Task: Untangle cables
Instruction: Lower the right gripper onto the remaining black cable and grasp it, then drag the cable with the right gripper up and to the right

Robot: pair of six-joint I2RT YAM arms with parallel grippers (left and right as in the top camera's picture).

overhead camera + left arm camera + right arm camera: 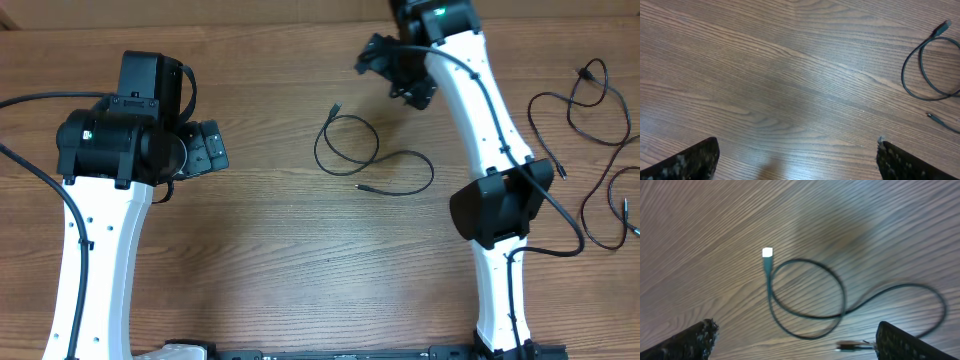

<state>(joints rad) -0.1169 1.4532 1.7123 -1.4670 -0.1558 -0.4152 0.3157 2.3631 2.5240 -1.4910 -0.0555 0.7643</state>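
Left fingers (211, 148): spread wide, holding nothing, above bare surface (260, 250).
Right fingers (398, 75): spread wide, holding nothing.
Looped cable (373, 160): flat mid-surface, at 3 o'clock from the left fingers and well apart; at 7 o'clock from the right fingers, near, not touching.
Other cables (590, 72): loose strands at the surface's 3 o'clock edge.

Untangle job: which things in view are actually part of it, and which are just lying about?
Part of the job:
- looped centre cable
- loose cables at the right edge

Not part of it:
- wooden table
- thick arm wires, fixed to the robot
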